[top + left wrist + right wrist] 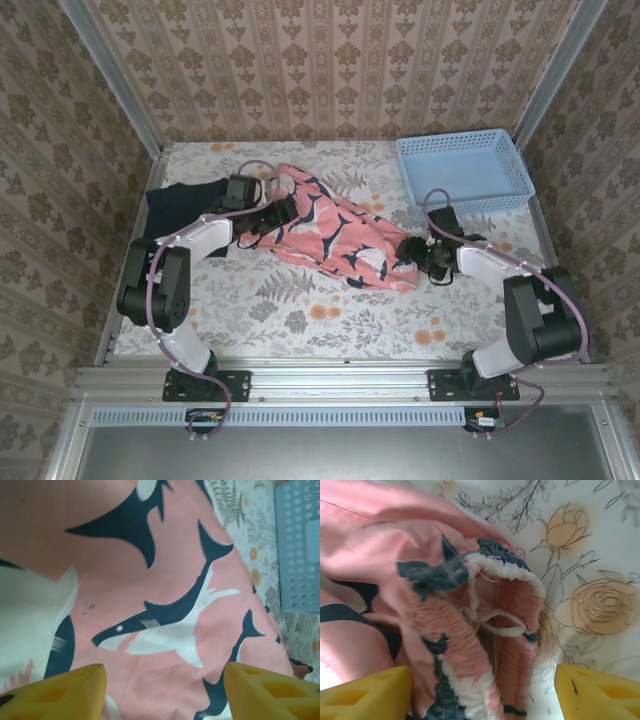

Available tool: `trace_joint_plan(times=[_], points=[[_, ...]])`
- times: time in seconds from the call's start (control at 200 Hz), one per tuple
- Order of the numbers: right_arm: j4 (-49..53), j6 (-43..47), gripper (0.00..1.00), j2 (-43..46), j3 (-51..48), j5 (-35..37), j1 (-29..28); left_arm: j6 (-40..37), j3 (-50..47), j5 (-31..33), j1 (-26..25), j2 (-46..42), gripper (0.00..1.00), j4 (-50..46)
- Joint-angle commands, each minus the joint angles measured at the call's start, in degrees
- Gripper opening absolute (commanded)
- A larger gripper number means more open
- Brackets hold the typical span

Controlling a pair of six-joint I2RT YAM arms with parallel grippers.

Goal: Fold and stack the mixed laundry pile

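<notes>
The pink garment (pixel 335 238) with navy-and-white sharks lies spread across the table's middle. The dark T-shirt (pixel 178 207) lies folded flat at the far left, partly under the left arm. My left gripper (pixel 281 214) hovers over the pink garment's upper left part. In the left wrist view it (pixel 165 695) is open, its yellow fingertips (pixel 67 690) wide apart above smooth pink cloth (pixel 150 580). My right gripper (pixel 414 252) sits at the garment's lower right end. In the right wrist view it (pixel 482 695) is open, and the gathered waistband (pixel 485 645) lies loose between the jaws.
A light blue lattice basket (pixel 465 170) stands at the back right, also seen as the basket (pixel 297 550) in the left wrist view. Floral tablecloth (pixel 330 315) covers the table. Patterned walls close the table on three sides.
</notes>
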State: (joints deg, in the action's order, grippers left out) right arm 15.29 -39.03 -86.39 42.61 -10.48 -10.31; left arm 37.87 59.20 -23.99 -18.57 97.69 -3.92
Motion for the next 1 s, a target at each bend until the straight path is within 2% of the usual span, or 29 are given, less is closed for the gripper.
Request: trace_joint_plan(times=[0.0,0.075,0.11,0.21,0.285,0.305,0.32,0.325,0.455,0.5,0.74,0.99], points=[[-6.1,-1.9,0.73,-3.6,-0.4,-4.2,-1.2,-0.2,-1.7,0.6,0.4,-2.0,0.64,-0.6],[-8.2,-2.9,0.68,-5.3,-0.6,-5.3,-1.9,-0.2,-2.3,0.7,0.4,-2.6,0.62,-0.3],[-8.9,-3.2,0.62,-5.4,-0.8,-5.4,-2.2,-0.2,-2.5,0.7,0.4,-2.9,0.58,-0.1],[-9.2,-3.3,0.34,-4.6,-0.9,-5.1,-2.4,-0.5,-2.7,-0.3,0.2,-2.7,0.37,1.8],[-8.5,-2.9,0.24,-3.6,-0.6,-4.7,-2.4,-0.9,-1.9,-1.1,-0.5,-1.6,0.25,2.6],[-8.2,-2.7,0.23,-3.4,-0.5,-4.6,-2.4,-1.0,-1.5,-1.3,-0.9,-1.2,0.17,2.8],[-8.0,-2.7,0.23,-3.2,-0.5,-4.7,-2.4,-1.1,-1.1,-1.3,-1.2,-0.9,0.02,2.9],[-8.0,-2.7,0.23,-3.2,-0.5,-4.7,-2.4,-1.1,-1.0,-1.3,-1.3,-0.8,0.0,2.8],[-6.7,-2.0,0.12,-1.9,-0.2,-4.3,-2.4,-2.7,2.5,-0.6,-4.9,2.4,0.0,2.1],[-5.5,-1.4,0.0,-1.5,0.1,-3.4,-2.3,-3.1,4.2,-1.1,-6.1,4.2,0.0,2.0],[-2.6,0.7,0.0,-0.2,0.9,-2.7,-1.6,-7.3,15.6,-1.7,-11.5,16.2,0.0,-0.6],[-2.0,0.4,0.0,1.1,0.9,-4.0,-0.1,-7.2,14.8,1.5,-13.0,21.6,0.0,-4.9]])
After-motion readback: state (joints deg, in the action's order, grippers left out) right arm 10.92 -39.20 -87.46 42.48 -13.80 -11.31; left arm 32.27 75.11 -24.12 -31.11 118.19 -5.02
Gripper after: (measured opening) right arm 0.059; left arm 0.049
